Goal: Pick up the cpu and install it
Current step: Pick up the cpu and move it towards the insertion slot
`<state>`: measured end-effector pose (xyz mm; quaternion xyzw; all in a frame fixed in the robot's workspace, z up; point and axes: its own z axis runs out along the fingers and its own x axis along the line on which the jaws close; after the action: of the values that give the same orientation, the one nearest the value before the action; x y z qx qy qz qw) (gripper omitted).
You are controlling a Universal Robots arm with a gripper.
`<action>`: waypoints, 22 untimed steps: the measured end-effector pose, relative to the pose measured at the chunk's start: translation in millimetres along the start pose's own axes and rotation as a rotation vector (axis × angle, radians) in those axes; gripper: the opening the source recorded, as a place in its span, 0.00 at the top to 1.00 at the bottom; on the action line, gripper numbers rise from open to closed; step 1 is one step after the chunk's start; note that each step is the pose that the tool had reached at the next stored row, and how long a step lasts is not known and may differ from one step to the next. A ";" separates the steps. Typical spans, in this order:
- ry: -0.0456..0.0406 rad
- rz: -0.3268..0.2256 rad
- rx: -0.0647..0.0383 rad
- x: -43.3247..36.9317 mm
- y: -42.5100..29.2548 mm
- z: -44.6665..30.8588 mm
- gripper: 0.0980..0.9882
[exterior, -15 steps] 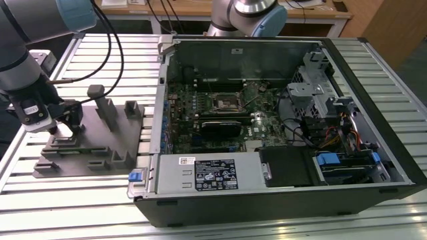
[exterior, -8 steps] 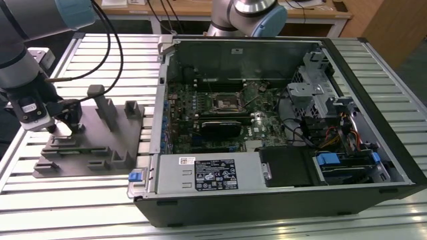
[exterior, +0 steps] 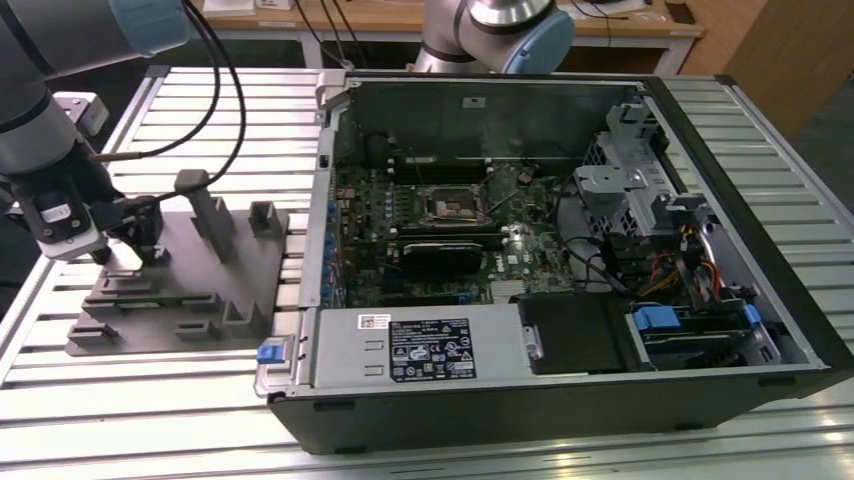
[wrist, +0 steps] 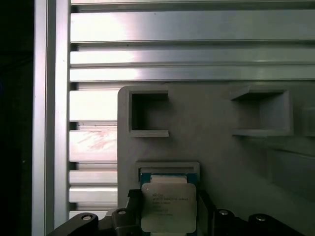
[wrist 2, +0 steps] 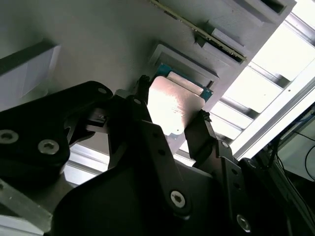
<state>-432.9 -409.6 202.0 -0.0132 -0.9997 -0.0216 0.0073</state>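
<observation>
The cpu (wrist: 168,209) at its pocket in the grey holder (wrist: 221,147), my gripper (wrist 2: 172,109) jaws narrowed onto its two opposite sides as I see it, holder on the slatted table (exterior: 134,400), open computer case (exterior: 561,425) toward the exterior view's right.

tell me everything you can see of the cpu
The cpu is a small flat square chip with a silvery metal top bearing faint print and a thin green edge. It lies at a shallow square pocket of the grey holder on the slatted metal table. The gripper is shut on it, a black finger against each of two opposite sides. Whether it rests in the pocket or is lifted cannot be told.
</observation>
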 end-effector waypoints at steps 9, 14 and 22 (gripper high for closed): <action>0.0004 0.000 -0.001 0.1 0.1 -3.1 0.50; 0.0001 0.000 -0.001 0.1 0.2 -5.8 0.50; 0.0000 0.000 -0.001 0.2 0.4 -8.6 0.50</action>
<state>-433.0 -409.6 210.5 -0.0132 -0.9996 -0.0220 0.0073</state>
